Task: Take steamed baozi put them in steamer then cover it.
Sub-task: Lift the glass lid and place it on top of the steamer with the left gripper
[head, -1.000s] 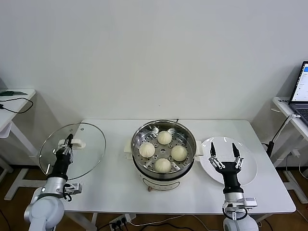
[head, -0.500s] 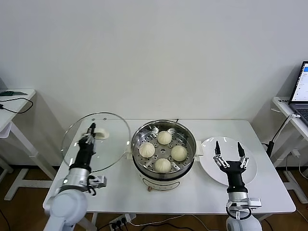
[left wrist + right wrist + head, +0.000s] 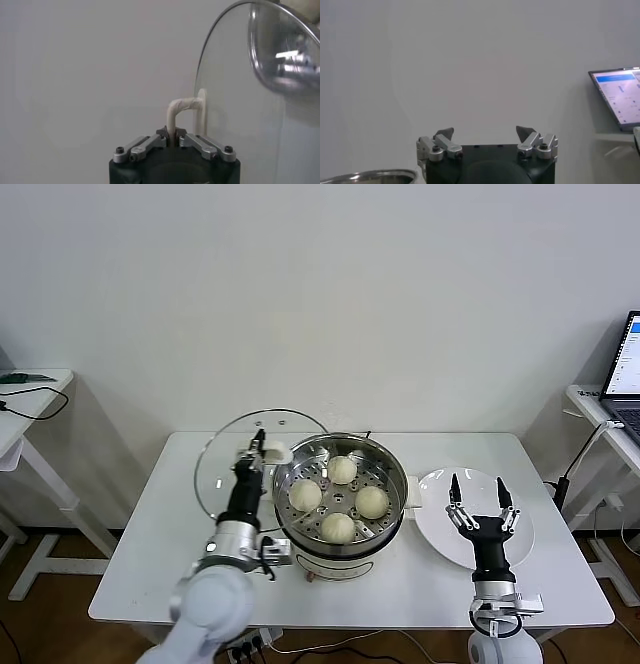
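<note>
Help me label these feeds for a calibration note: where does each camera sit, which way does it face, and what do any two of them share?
Head view: high on the robot, looking forward and down at the table; both arms show, the left gripper shut on the glass lid, the right gripper open over the plate.
Left wrist view: behind the left gripper, facing the wall.
Right wrist view: behind the right gripper, facing the wall and laptop.
Shared: head and left wrist views both show the lid's handle and the steamer.

Left hand [image 3: 258, 446] raised upright, fingers clamped; right hand [image 3: 476, 493] upright, fingers spread.
</note>
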